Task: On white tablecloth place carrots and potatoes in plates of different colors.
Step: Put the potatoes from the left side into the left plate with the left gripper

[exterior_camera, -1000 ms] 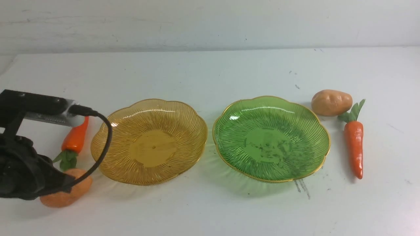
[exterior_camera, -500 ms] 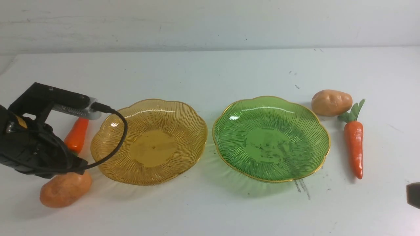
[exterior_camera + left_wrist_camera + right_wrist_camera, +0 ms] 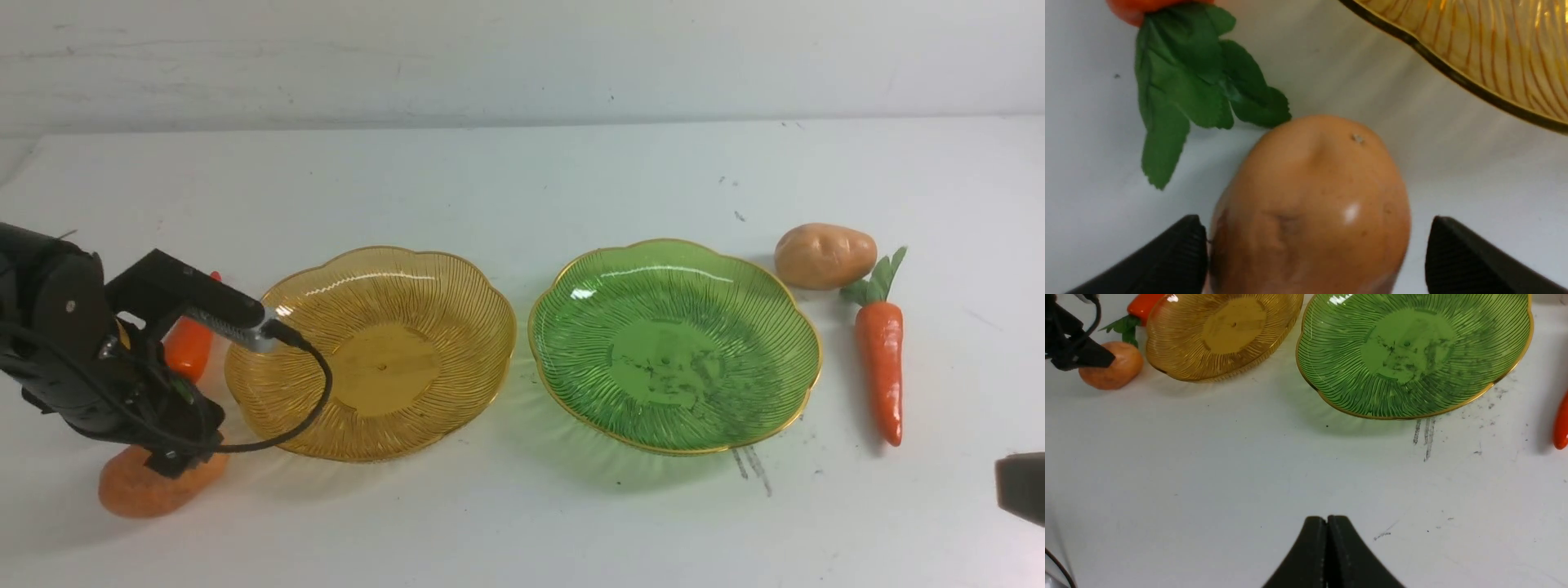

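Left gripper (image 3: pixel 1316 245) is down over the near-left potato (image 3: pixel 135 494), fingers wide apart and straddling it, nothing clamped. That potato sits on the white tablecloth (image 3: pixel 522 188) at 7 o'clock of the amber plate (image 3: pixel 490 302), just off its rim.

Step looks like potato pick, pre-close. One pad is about touching the potato's side and the other is clear of it, so I'd centre first or the close will shove it. Grab the fat middle, since the skin looks slick. Left carrot (image 3: pixel 189 347) lies at 9 o'clock of the plate with its leaves touching the potato, so keep the pads off them. Lift high enough to clear the rim.

The left wrist is pitched down and low, with its cable looped over the plate edge.

Right gripper (image 3: pixel 1327 522) has its fingers pressed together, empty, at 5 o'clock of the green plate (image 3: pixel 678 343). Both plates are empty.
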Controlling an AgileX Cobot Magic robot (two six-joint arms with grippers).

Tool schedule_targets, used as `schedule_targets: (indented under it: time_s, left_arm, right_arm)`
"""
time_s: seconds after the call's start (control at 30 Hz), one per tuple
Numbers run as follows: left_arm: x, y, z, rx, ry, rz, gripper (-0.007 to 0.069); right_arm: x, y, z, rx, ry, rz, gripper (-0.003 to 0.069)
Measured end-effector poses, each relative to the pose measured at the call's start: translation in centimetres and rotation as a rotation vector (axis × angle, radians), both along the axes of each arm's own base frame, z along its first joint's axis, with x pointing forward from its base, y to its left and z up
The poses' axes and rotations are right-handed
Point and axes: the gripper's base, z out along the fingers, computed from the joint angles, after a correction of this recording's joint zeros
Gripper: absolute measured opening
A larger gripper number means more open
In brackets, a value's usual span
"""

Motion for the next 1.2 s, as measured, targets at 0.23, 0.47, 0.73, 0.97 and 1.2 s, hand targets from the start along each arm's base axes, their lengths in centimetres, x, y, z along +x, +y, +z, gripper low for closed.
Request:
schedule_targets:
  time_s: [0.23,0.47,0.73,0.97,1.2]
  left_arm:
    - [-0.4,0.1,-0.4,-0.024,0.113,0.203,0.0428]
    - [1.4,-2.1,7.7,-0.259,-0.021,0.3,0.0422]
    - [4.9,-7.2,8.5,-0.426,-0.215,0.056,0.0426]
    - [6.2,-7.8,4.3,-0.414,-0.101,0.084,0.0531]
    - [6.7,-8.0,5.5,-0.405,-0.066,0.067,0.0683]
  right_arm:
    - [-0.1,0.1,0.0,0.019,0.01,0.008,-0.0015]
    - [-0.2,0.2,0.0,0.016,0.022,0.015,-0.0015]
    - [-0.2,0.2,0.0,0.016,0.02,0.015,-0.0015]
    - [-0.3,0.2,-0.1,0.016,0.035,0.024,-0.0015]
    - [-0.4,0.2,-0.1,0.014,0.043,0.029,-0.0015]
